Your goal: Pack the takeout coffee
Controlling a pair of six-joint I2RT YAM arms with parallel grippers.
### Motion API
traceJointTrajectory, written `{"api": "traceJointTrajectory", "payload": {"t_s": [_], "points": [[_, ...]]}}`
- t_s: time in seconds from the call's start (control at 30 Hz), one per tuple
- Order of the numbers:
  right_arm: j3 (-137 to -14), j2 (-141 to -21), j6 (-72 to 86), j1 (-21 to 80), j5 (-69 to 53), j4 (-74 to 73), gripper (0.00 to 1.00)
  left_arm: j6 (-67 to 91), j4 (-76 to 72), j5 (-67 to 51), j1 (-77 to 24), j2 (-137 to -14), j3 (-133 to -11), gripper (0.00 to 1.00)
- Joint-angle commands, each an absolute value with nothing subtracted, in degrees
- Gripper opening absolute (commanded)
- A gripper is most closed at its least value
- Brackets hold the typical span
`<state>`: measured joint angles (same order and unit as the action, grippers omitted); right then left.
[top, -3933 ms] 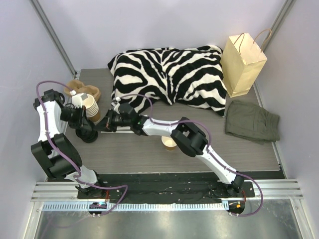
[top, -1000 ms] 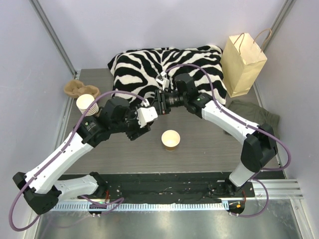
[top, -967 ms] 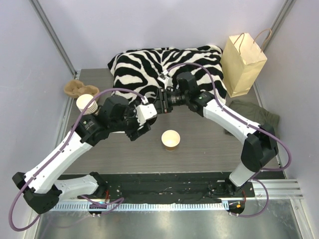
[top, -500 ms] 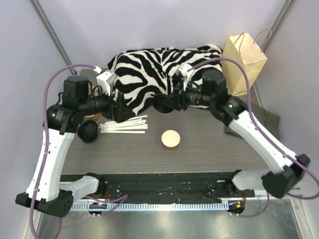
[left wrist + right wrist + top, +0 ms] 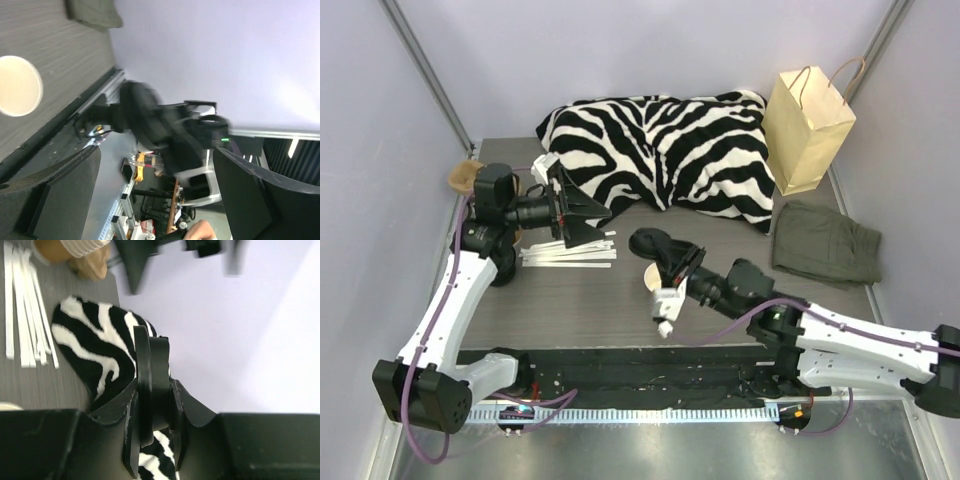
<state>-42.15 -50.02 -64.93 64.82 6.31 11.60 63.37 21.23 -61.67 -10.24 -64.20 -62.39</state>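
Observation:
No lidded takeout coffee shows in any view. A lidless brown kraft cup (image 5: 656, 286) stands mid-table, partly hidden under my right gripper (image 5: 663, 253). That gripper is shut on a round black lid (image 5: 646, 241), held just behind and above the cup. In the right wrist view the lid (image 5: 151, 375) sits edge-on between the jaws of the right gripper (image 5: 152, 387). My left gripper (image 5: 588, 218) hovers open at the left over the white sticks, holding nothing. The left wrist view has the left gripper (image 5: 156, 150) wide apart and the cup's open top (image 5: 17, 86) at far left.
A zebra-print pillow (image 5: 660, 150) lies at the back, with a kraft paper bag (image 5: 807, 120) standing at back right. A folded green cloth (image 5: 825, 243) lies right. White stir sticks (image 5: 570, 256) lie left of the cup. A stack of paper cups (image 5: 75, 247) stands far left.
My left gripper opened and rose toward the middle. My right arm rose and swung from the pillow's edge, carrying the black lid to just above the open cup.

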Motion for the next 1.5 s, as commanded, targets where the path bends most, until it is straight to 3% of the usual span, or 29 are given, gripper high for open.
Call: {"api": "traceJointTrajectory", "payload": {"t_s": [0.0, 0.2, 0.5, 0.77, 1.23, 1.47], "points": [[-32.7, -52.6, -89.6, 68.5, 14.7, 36.6, 0.01, 74.4, 7.3, -65.1, -12.7, -61.7, -60.7, 1.0], [-30.8, -58.7, -95.9, 71.5, 19.1, 47.9, 0.01, 77.1, 0.8, -63.3, -13.0, -60.6, -53.6, 0.97], [-27.3, -58.7, -98.7, 72.8, 17.8, 51.0, 0.01, 76.0, -1.6, -61.3, -13.4, -61.4, -50.1, 0.93], [-26.9, -60.0, -99.9, 73.7, 17.8, 51.9, 0.01, 77.3, -8.3, -61.9, -17.4, -60.4, -48.4, 0.79], [-25.4, -61.2, -101.6, 75.2, 17.8, 52.5, 0.01, 80.1, -13.0, -59.6, -20.4, -61.2, -45.2, 0.68], [-25.3, -61.5, -102.0, 75.4, 18.1, 51.7, 0.01, 80.3, -13.6, -59.2, -21.4, -61.4, -44.1, 0.5]]}}
